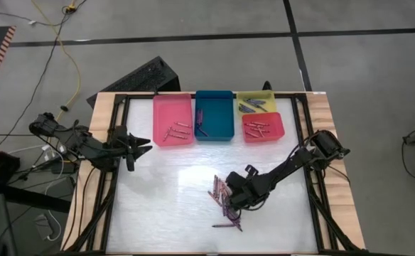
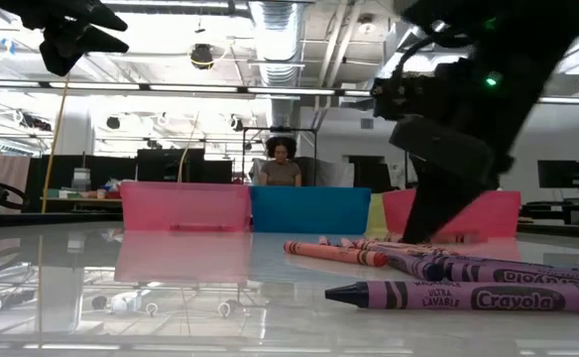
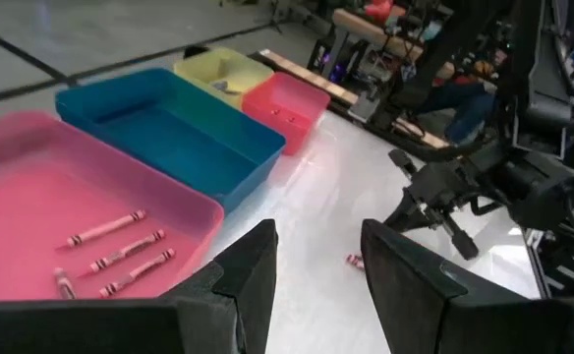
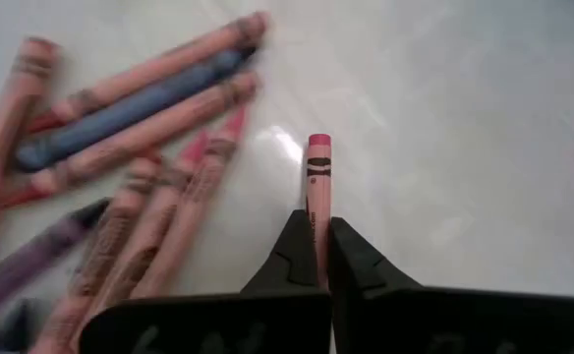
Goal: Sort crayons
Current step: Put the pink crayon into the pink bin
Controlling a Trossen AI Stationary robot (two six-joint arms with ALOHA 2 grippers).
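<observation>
A pile of loose pink, red, blue and purple crayons [image 1: 220, 190] lies flat on the white table, right of the middle; it also shows in the right wrist view [image 4: 130, 197]. One purple crayon [image 1: 227, 225] lies apart, nearer the front edge. My right gripper [image 1: 230, 203] is low at the pile's right side, shut on a pink-red crayon [image 4: 317, 167]. My left gripper [image 1: 145, 147] hangs open and empty above the table's left part, near the pink tray [image 1: 173, 107]. My right gripper pinches the pink-red crayon between its two fingertips [image 4: 351, 261], at one end of the stick [image 4: 316, 218]. The rest of the crayon sticks out ahead of the fingers, in line with them. The fingers slant down to the table. Whether the crayon is clear of the table I cannot tell.
Four trays stand along the far edge: pink with several pink crayons [image 1: 175, 132], teal [image 1: 215, 135] with dark ones, yellow [image 1: 256, 95] with grey ones, red [image 1: 264, 137] with red ones. A black frame rims the table. A person [image 2: 281, 164] sits beyond the table.
</observation>
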